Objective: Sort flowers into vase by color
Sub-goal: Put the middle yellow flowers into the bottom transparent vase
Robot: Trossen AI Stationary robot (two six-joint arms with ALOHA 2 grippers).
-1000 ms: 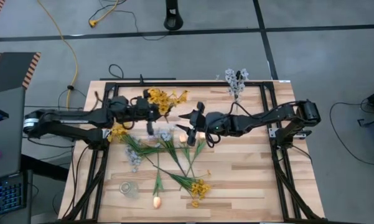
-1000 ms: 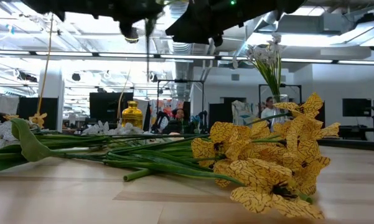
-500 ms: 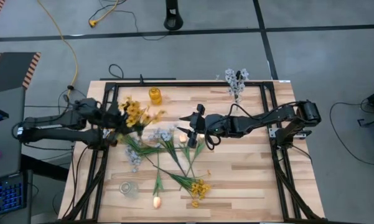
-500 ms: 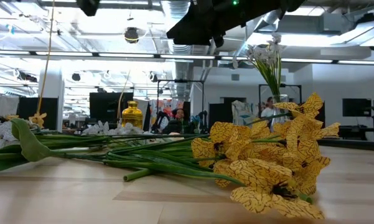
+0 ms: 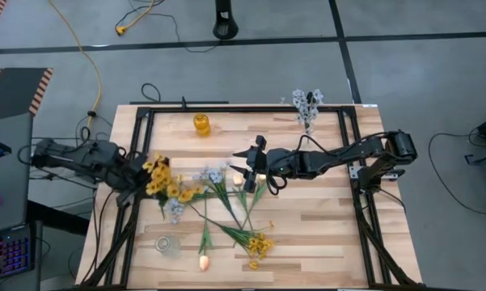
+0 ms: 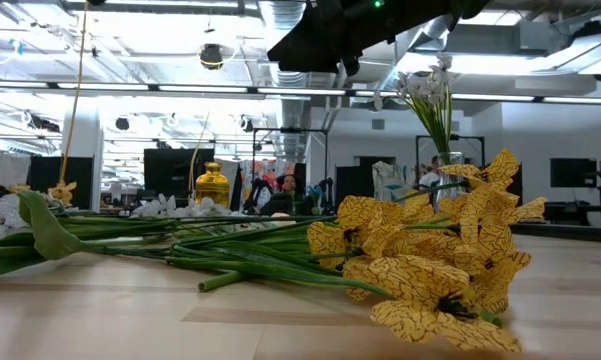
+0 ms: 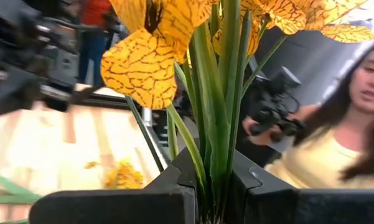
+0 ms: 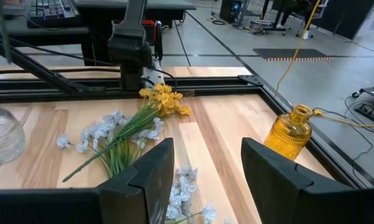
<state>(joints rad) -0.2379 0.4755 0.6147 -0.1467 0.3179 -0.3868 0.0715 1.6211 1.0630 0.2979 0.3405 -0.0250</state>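
My left gripper [image 5: 143, 174] stands at the table's left edge, shut on a bunch of yellow flowers [image 5: 166, 180], whose blossoms [image 7: 143, 59] point toward the table's middle. My right gripper [image 5: 253, 159] hovers open over the table's middle, nothing between its fingers [image 8: 202, 165]. A small yellow vase [image 5: 201, 124] stands at the far left. A vase with pale blue-white flowers [image 5: 307, 109] stands at the far right. A clear vase [image 5: 167, 245] stands near left. Loose flowers [image 5: 218, 194] lie flat mid-table, among them a yellow sprig [image 5: 259, 242] and a peach bud [image 5: 203, 261]. My left gripper pinches the bunch's green stems [image 7: 213, 168] between its two fingers, several stems together. The fingers point about level, toward the table's right, and lie across the stems. The blossoms stick out above the fingers, held above the table.
A black metal frame [image 5: 243, 107] runs round the tabletop. Pale blue-white sprays [image 8: 106, 130] lie on the wood between the two grippers. A person shows beyond the table in the left wrist view. Bare wood [image 5: 323, 226] lies at the near right.
My left gripper has carried the yellow flowers away from the yellow vase, first toward the table's left edge, then toward its near edge, turning as it went. The yellow vase, covered by the bunch before, now shows. My right gripper has kept still.
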